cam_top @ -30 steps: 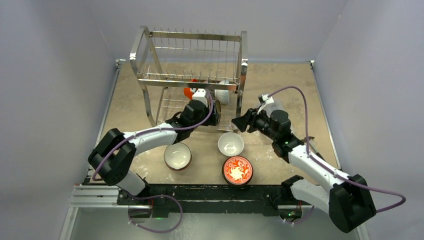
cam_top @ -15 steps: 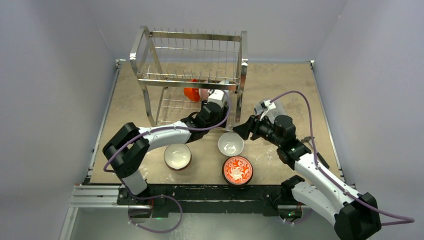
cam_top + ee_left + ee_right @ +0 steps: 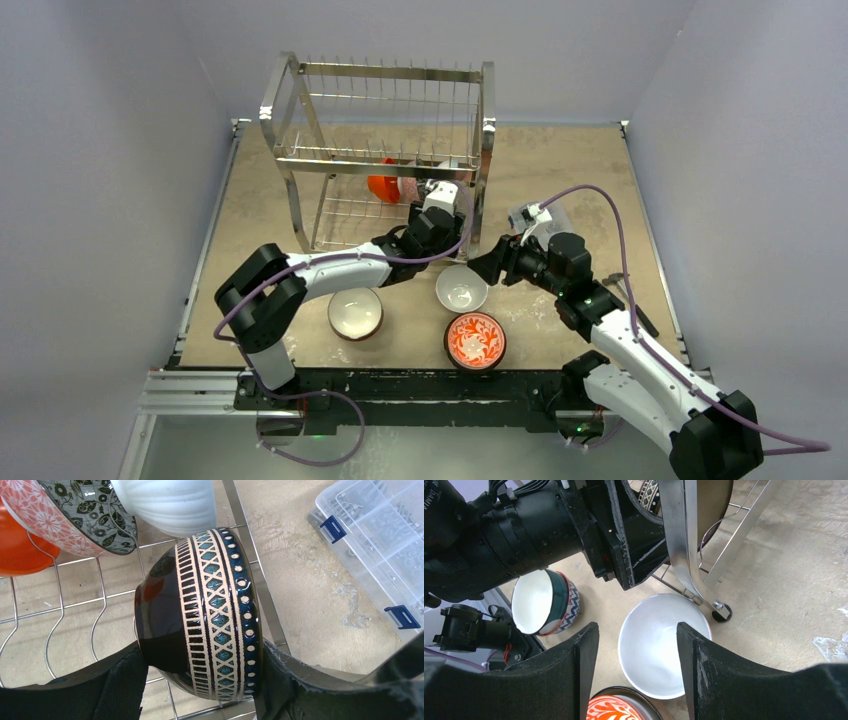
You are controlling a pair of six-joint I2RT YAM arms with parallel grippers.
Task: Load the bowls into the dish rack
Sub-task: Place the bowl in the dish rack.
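My left gripper [image 3: 437, 215] is shut on a blue patterned bowl [image 3: 210, 615], held on edge over the lower shelf of the steel dish rack [image 3: 300, 165]. On that shelf stand an orange bowl [image 3: 15, 545], a red-and-white floral bowl [image 3: 35, 515] with a grey-black patterned inside [image 3: 95, 520] and a white ribbed bowl [image 3: 165, 502]. My right gripper [image 3: 636, 627] is open and empty just above a plain white bowl [image 3: 461, 289] on the table. An orange-red patterned bowl [image 3: 475, 340] and a white-lined bowl [image 3: 355, 311] sit near the front.
A clear plastic compartment box [image 3: 380, 545] lies on the table right of the rack. The rack's front right leg [image 3: 679, 535] stands close beside the white bowl and my right fingers. Grey walls enclose the table on three sides.
My left gripper has carried the blue patterned bowl to the right along the lower shelf. My right gripper has moved toward the front of the table, toward the white bowl.
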